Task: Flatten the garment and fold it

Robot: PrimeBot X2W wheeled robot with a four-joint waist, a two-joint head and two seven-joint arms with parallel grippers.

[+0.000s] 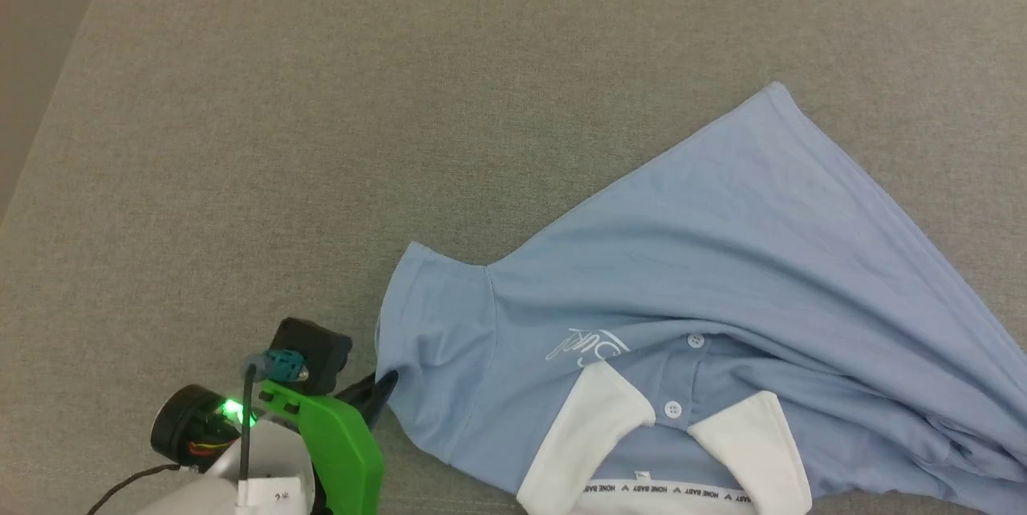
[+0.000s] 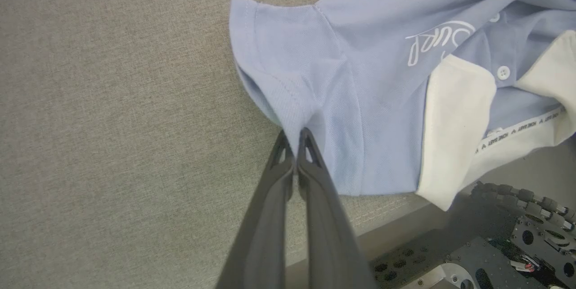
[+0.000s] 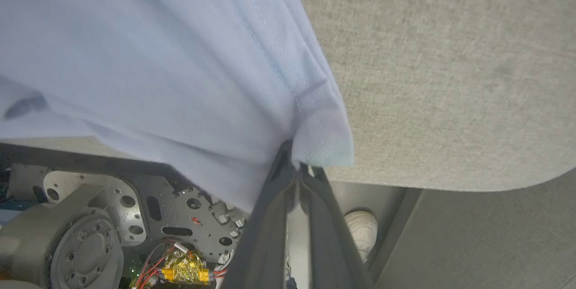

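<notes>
The garment (image 1: 722, 258), a light blue polo shirt with a white collar (image 1: 586, 435), lies rumpled on the grey table at the right and front, collar toward me. My left gripper (image 1: 383, 385) is shut on the edge of its sleeve (image 2: 288, 77); in the left wrist view the left gripper (image 2: 294, 138) pinches the sleeve hem between closed jaws. In the right wrist view my right gripper (image 3: 294, 163) is shut on a hemmed corner of the garment (image 3: 180, 64), held near the table's front edge.
The grey fabric-covered table (image 1: 321, 138) stretches wide to the left and back. Its front edge and my metal base (image 2: 495, 235) show below the shirt. A white shoe (image 3: 362, 230) stands on the floor by the table corner.
</notes>
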